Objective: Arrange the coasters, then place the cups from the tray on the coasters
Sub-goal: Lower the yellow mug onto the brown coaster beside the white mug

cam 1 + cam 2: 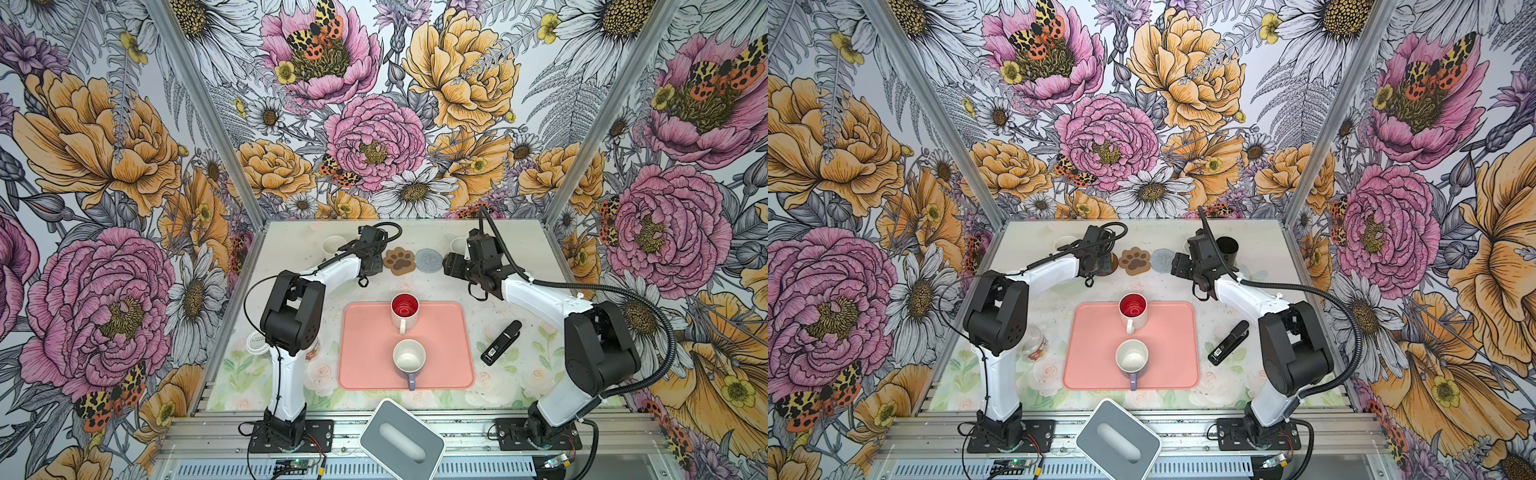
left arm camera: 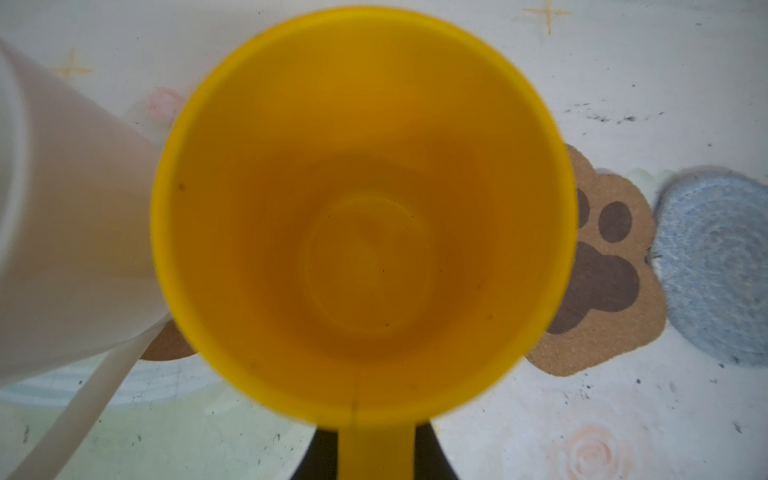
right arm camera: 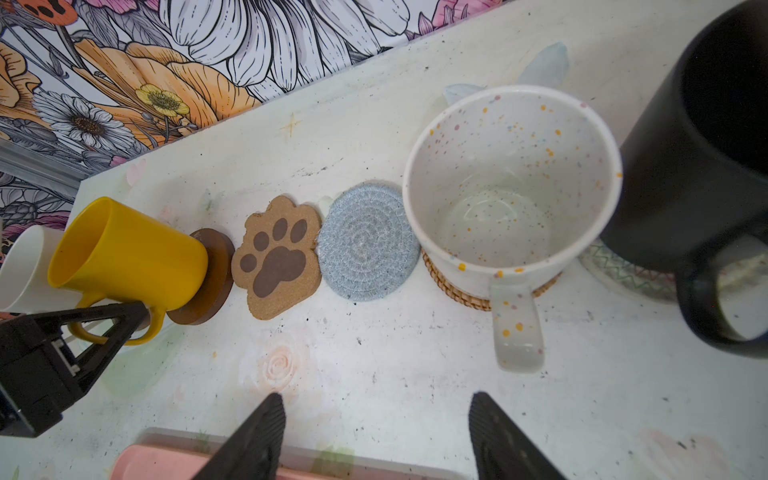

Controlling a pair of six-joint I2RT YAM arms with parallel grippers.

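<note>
My left gripper [image 2: 376,453] is shut on the handle of the yellow cup [image 2: 361,216], whose base sits over a brown disc coaster [image 3: 212,282]. The cream-white cup [image 1: 333,245] stands just beyond it. The paw-print coaster [image 1: 400,261] and the grey-blue woven coaster [image 1: 429,260] lie bare in the row. A speckled cup [image 3: 511,187] sits on the rattan coaster [image 3: 449,286], and a black cup [image 3: 706,166] on the clear lacy one [image 3: 623,278]. My right gripper [image 3: 376,409] hangs open and empty in front of them. The pink tray [image 1: 365,357] holds the red-inside cup [image 1: 404,309] and the lavender cup [image 1: 409,359].
A black stapler [image 1: 500,343] lies right of the tray. A small clear jar [image 1: 1036,343] lies left of it, behind my left arm. A grey-white box with an oval slot [image 1: 402,440] sits at the front edge.
</note>
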